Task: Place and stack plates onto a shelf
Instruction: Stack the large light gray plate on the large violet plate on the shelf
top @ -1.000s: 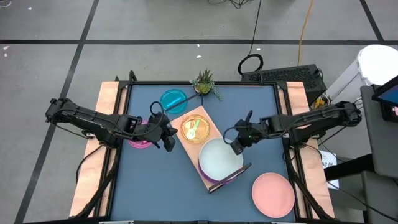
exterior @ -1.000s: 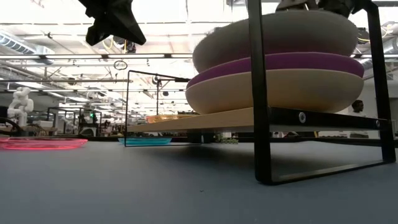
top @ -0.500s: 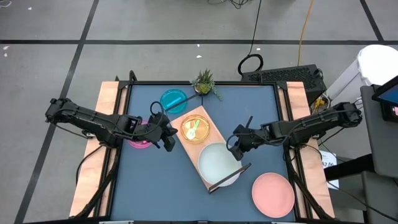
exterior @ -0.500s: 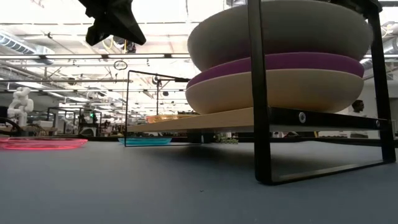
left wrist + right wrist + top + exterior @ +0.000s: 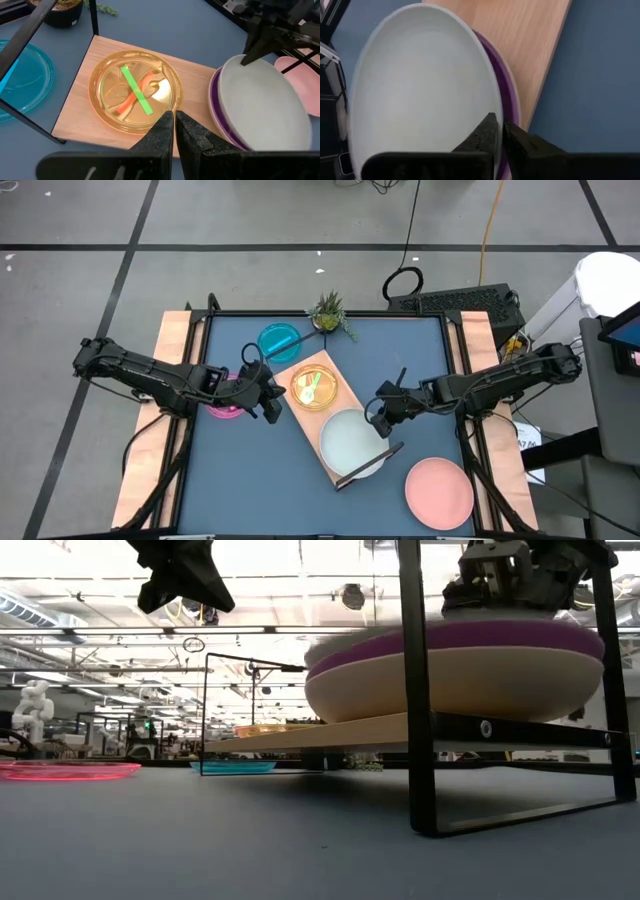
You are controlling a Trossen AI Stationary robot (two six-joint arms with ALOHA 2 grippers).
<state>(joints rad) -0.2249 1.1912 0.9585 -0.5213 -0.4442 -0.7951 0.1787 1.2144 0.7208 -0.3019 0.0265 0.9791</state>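
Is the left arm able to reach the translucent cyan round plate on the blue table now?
Probably yes. The cyan plate lies flat on the table beside the wooden shelf, nothing on it. The left gripper, fingers shut, hovers close by; only the shelf's black wire frame stands near.

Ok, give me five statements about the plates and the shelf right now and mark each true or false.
1. The pale blue-white plate lies on top of the purple plate on the shelf. True.
2. The salmon pink plate is on the shelf. False: it lies on the blue tabletop, beside the shelf.
3. The orange plate sits on the shelf. True.
4. The cyan plate is stacked on the orange plate. False: it lies on the tabletop.
5. The left end effector holds the magenta plate. False: it is shut and empty.
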